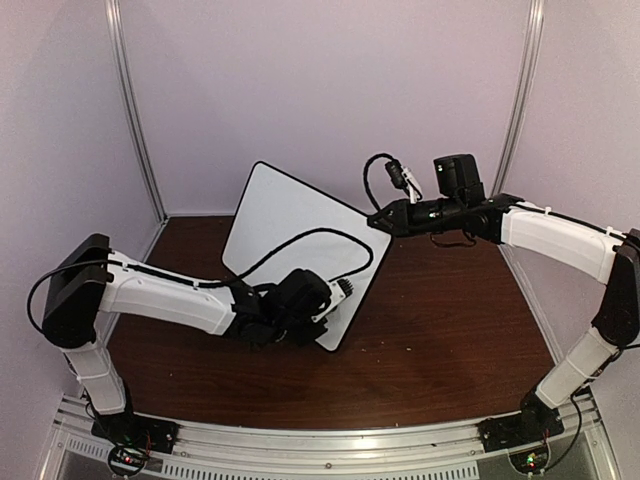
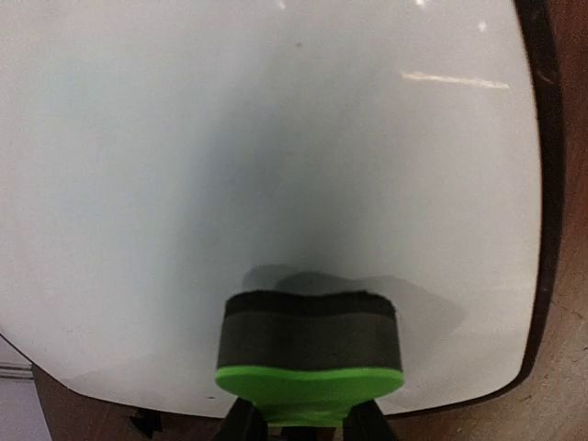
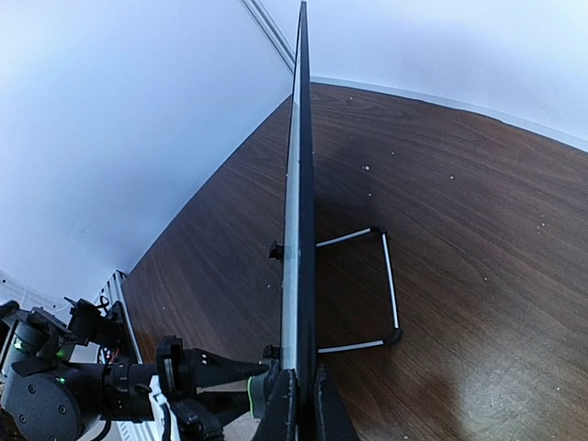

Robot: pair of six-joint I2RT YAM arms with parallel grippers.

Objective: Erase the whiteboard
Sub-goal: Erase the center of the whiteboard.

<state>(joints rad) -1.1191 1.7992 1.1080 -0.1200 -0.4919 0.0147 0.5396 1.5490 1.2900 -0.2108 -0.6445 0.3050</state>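
Green eraser (image 2: 310,354) between left fingers (image 2: 241,424), against whiteboard (image 2: 276,138) face

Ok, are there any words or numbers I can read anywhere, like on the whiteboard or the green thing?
No text can be read anywhere in these pictures.
The whiteboard: blank white face, no writing on it.
The green and black eraser: no label or brand showing.

Table (image 1: 440,340): dark brown wood grain, glossy, with a few pale specks scattered over it.
On it: the whiteboard (image 1: 290,215), standing on its lower edge near the middle.
Behind the board: a thin wire stand (image 3: 381,294), its outer end down on the table.
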